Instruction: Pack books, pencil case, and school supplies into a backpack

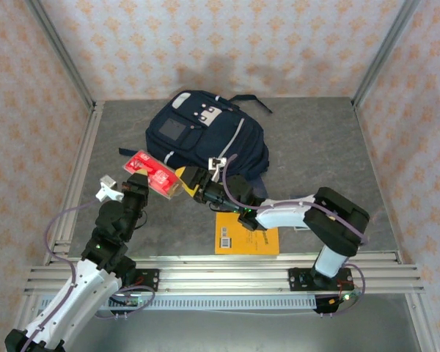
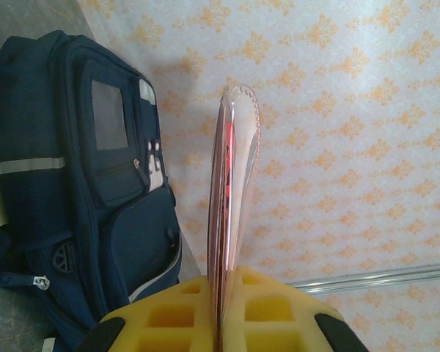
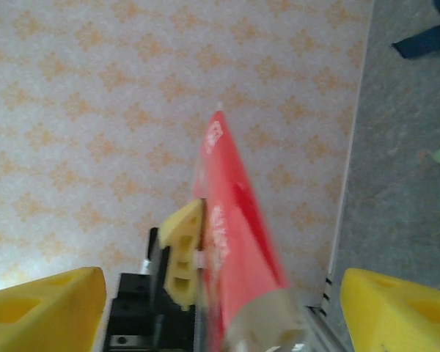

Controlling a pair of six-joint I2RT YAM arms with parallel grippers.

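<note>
On the grey table nothing looked packed into the backpack (image 1: 205,136) yet. Just in front of it the left gripper (image 1: 138,179) pinched a red packet (image 1: 152,173), and the right gripper (image 1: 188,183) stood spread around it. A book (image 1: 246,239) waited farther out.

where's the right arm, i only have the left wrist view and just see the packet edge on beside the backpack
observer: It reaches across to you. The right fingers sit either side of one end of the packet.
operator: gripping it?
observer: No. They are open, with a clear gap between each finger and the packet.
operator: anything left to pack
observer: An orange book lies flat, partly under the right arm.
</note>
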